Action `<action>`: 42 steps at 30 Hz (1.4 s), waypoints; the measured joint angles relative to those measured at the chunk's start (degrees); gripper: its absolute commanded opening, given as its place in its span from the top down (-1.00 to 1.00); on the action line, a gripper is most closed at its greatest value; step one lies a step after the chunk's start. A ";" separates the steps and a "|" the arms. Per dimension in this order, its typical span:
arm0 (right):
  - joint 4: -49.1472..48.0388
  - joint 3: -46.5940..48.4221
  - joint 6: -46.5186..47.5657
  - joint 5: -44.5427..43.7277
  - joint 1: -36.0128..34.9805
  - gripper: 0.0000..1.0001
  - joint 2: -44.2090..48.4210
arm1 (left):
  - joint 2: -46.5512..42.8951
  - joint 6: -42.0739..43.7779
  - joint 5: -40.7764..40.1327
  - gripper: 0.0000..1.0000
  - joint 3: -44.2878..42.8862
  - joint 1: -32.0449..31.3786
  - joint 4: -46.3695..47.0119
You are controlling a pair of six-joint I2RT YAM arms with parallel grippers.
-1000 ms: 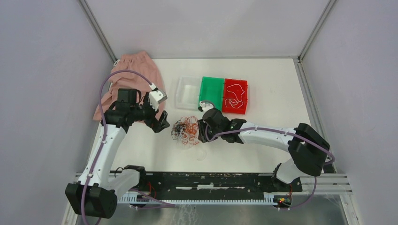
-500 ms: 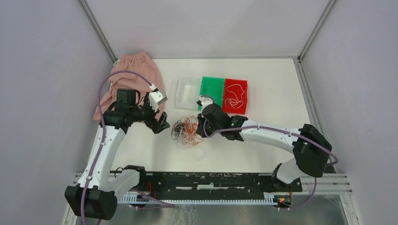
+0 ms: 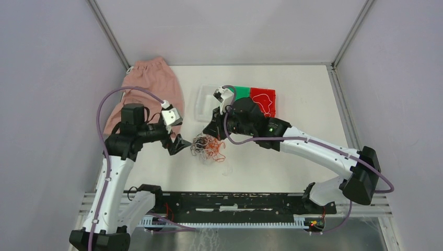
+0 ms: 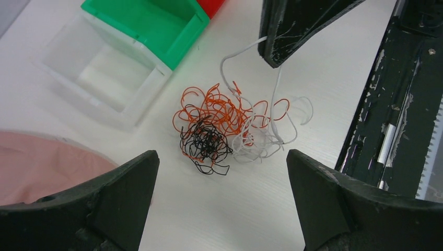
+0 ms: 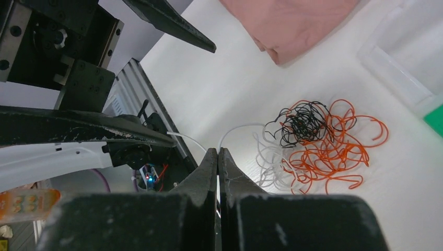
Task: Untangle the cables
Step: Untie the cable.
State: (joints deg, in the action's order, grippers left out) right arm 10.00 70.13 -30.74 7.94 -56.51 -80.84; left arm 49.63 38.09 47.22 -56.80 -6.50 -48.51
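The cables [image 3: 207, 148] lie in one tangled clump of orange-red, black and white strands on the white table. My right gripper [image 3: 210, 132] hangs above the clump's far side, shut on a white cable [image 4: 272, 89] that runs from its tips down into the pile. In the right wrist view the jaws [image 5: 218, 150] are pressed together, a white strand [image 5: 237, 128] curves out beside their tip, and the clump [image 5: 318, 141] lies beyond. My left gripper [image 3: 177, 144] stands open just left of the clump. In its own view the wide jaws [image 4: 221, 152] frame the cables [image 4: 224, 128] and hold nothing.
A clear bin [image 3: 206, 104], a green bin [image 3: 241, 91] and a red bin [image 3: 264, 99] stand in a row behind the clump, partly under my right arm. A pink cloth [image 3: 151, 86] lies at the back left. The black rail [image 3: 235, 201] runs along the near edge.
My right gripper has shut on a white cable and lifted up and back toward the bins, drawing the strand out of the clump. The left gripper has shifted slightly nearer and stays open.
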 measured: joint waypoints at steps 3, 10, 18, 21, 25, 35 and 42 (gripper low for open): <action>-0.15 0.52 0.15 2.14 0.02 1.00 -0.20 | -2.93 0.83 2.01 -0.99 1.16 0.00 0.44; -4.37 1.03 0.17 10.19 0.76 1.00 -0.46 | -6.71 -4.39 3.56 -0.99 6.80 0.00 6.23; -9.46 1.03 -1.20 15.43 2.82 1.00 3.34 | -7.58 -14.40 5.88 -0.90 16.94 0.00 15.37; -11.39 1.03 -2.49 16.50 3.43 1.00 3.98 | -7.17 -15.26 5.86 -0.80 19.21 0.00 17.66; -12.66 0.98 -4.00 17.55 3.74 1.00 4.00 | -5.62 -15.08 6.49 -0.71 19.50 -0.13 21.64; -14.05 0.22 -7.02 19.28 4.17 1.00 3.98 | -2.73 -10.08 7.02 -0.28 19.47 -2.51 25.05; -15.34 -0.66 -9.18 20.17 4.50 0.98 3.98 | -4.46 -9.22 10.10 0.86 19.43 -3.96 25.92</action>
State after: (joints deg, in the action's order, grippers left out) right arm -5.34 69.47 -39.92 28.12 -52.01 -76.86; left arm 45.17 28.86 57.32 -37.36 -10.46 -22.59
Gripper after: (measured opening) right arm 0.010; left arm 0.276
